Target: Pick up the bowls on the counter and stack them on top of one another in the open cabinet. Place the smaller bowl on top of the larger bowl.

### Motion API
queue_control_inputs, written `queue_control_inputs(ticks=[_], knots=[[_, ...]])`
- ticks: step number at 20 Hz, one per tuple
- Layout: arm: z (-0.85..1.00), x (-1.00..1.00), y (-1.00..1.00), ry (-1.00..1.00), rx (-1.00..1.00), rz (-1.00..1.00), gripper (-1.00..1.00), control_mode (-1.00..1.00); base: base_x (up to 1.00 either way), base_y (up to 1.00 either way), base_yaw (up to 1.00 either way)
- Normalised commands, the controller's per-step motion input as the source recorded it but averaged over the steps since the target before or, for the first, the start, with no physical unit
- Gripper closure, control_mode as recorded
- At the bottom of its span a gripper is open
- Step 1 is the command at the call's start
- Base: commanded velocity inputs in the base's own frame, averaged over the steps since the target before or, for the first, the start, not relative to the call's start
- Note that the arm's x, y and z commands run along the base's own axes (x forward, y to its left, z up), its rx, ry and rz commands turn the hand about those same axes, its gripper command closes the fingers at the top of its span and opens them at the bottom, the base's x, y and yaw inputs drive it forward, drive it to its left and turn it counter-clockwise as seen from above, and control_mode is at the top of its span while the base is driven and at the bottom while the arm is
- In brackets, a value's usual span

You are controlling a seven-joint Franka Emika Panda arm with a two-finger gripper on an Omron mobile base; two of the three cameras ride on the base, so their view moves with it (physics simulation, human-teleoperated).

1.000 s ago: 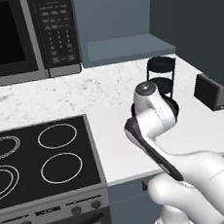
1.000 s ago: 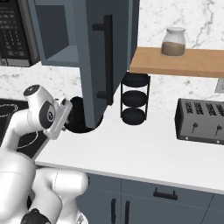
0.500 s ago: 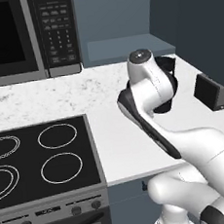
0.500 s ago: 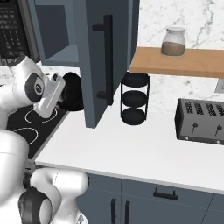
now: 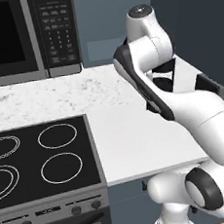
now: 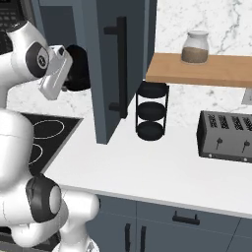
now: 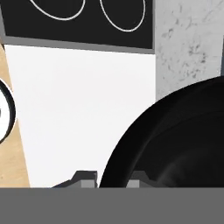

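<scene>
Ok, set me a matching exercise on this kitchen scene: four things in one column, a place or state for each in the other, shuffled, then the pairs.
Things:
1. black bowl
2. glass jar
3. wire stand
4. toaster

Places or states:
A. on the wooden shelf
B. on the counter, at the right, below the shelf
C. held up off the counter at the gripper
D. on the counter beside the open cabinet door

Pairs: 1-C, 2-A, 3-D, 4-B

Counted one black bowl [image 6: 76, 68], one microwave [image 5: 25, 37], one toaster [image 6: 225, 138], one jar [image 6: 195, 47], one three-tier wire stand [image 6: 151, 110], four cooktop rings [image 5: 57, 135].
</scene>
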Motion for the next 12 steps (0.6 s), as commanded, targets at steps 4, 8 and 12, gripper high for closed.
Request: queue_control_inputs(ticks=[4, 8, 12], knots=[[1.0, 0.84, 0.0, 0.0, 0.0, 0.07, 1.0, -1.0, 0.0, 0.0, 0.0], [0.58, 0.98, 0.0, 0.03, 0.0, 0.08, 1.0, -1.0, 0.0, 0.0, 0.0], [-0.35, 1.0, 0.0, 0.16, 0.01, 0.12, 1.0, -1.0, 0.0, 0.0, 0.0]])
